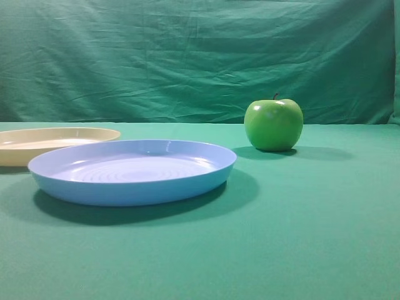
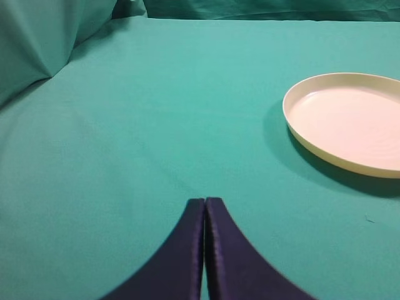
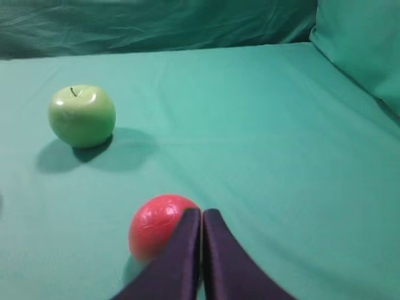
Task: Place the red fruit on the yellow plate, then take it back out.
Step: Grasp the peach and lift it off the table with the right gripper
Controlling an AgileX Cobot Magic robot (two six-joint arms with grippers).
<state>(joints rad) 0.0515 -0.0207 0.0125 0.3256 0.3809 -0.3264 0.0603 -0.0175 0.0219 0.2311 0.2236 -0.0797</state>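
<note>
red fruit (image 3: 156, 232) beside right gripper (image 3: 202, 215)

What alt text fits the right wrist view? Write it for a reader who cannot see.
A red fruit lies on green cloth, partly hidden behind the shut right claw, whose dark fingers rise from the bottom edge. A shiny green apple stands farther back on the left, apart from both.

Apple (image 1: 273, 125) right of and behind front plate (image 1: 132, 172), second plate (image 1: 53, 142) behind-left
</note>
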